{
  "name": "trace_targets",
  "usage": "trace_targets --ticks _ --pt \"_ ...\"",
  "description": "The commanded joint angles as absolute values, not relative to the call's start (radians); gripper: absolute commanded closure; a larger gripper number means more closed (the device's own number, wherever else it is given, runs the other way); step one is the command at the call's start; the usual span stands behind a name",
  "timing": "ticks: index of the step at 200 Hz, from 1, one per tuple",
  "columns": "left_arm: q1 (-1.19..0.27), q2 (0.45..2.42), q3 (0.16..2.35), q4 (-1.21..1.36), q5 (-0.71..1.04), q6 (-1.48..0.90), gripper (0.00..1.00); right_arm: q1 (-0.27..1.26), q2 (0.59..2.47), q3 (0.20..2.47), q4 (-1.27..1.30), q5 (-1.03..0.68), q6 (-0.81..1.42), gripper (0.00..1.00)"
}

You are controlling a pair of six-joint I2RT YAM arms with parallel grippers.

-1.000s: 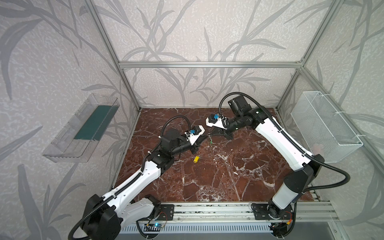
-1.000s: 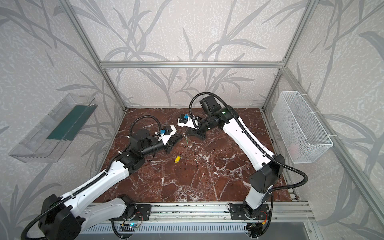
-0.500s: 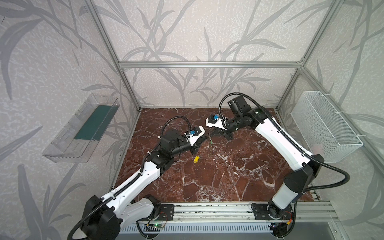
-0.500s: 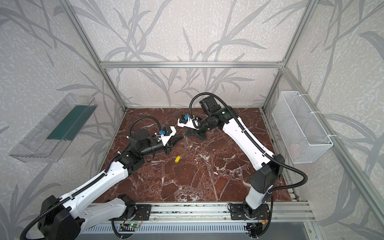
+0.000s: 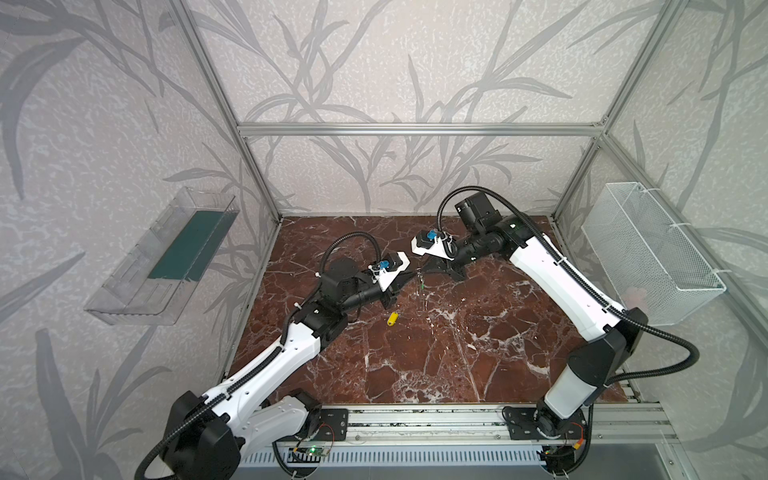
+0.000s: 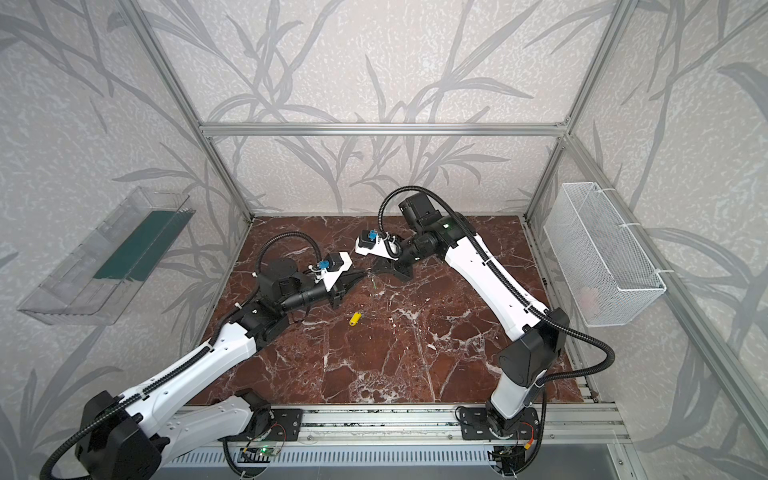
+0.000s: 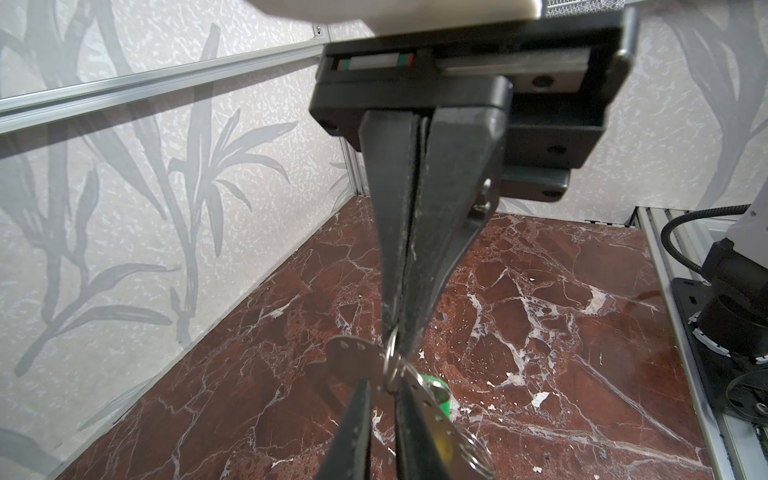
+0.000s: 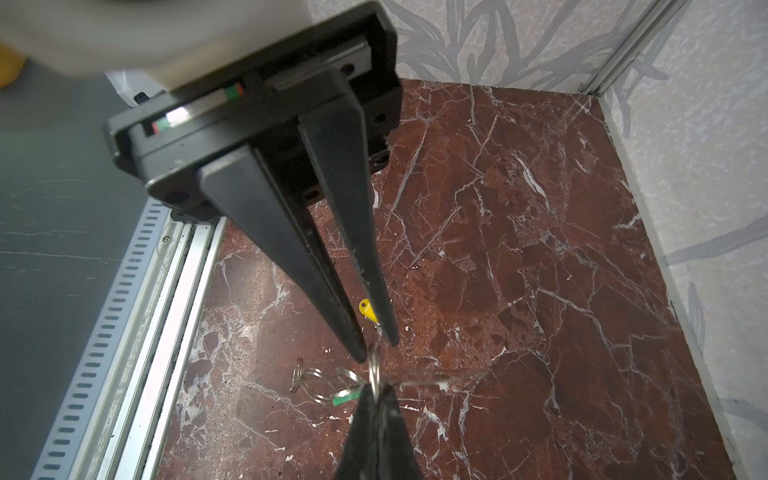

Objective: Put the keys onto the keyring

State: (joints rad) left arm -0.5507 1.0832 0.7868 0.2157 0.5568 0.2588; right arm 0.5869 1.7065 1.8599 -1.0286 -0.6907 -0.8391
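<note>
In both top views we see a booth of aluminium frame [image 5: 415, 129] and walls [image 5: 374, 62] papered pale grey with a darker leaf pattern. The surface [image 5: 457, 353] is red-brown marble print with white veins. A clear tray [image 5: 124, 301] with a dark green liner hangs on the left wall, a white wire basket [image 5: 648, 266] on the right. The left hand [image 5: 411, 276] and right hand [image 5: 421, 272] meet tip to tip above the far middle of the surface; what they hold is too small to make out here. The yellow key [image 5: 392, 318] lies on the surface, near the left hand.

From the left wrist, the right hand is closed, its tips pinching a small ring [image 7: 387, 357] of the keyring [image 7: 353, 353], a pale plate with a row of holes, held in the air. The left hand points in from the opposite side, its jaws a narrow gap apart, clamped astride the same ring and plate. The green key [image 7: 441, 402] hangs at the plate, just beside the ring; its face is too blurred for us to read. A white strip [image 7: 374, 63] with green and red ends sits on the right hand's body.

From the right wrist, the plate shows edge-on with more rings [image 8: 297, 374] along it, and the yellow key lies on the surface beyond the right hand's fingers [image 8: 266, 249].
</note>
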Motion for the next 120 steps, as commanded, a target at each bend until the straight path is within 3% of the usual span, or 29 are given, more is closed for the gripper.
trace_targets --ticks 1,120 --pt "-0.554 1.085 0.833 0.221 0.584 0.275 0.85 0.590 1.686 1.865 -1.023 -0.722 -0.844 1.00" --pt "-0.555 1.112 0.859 0.216 0.604 0.278 0.85 0.590 1.690 1.866 -1.024 -0.732 -0.845 1.00"
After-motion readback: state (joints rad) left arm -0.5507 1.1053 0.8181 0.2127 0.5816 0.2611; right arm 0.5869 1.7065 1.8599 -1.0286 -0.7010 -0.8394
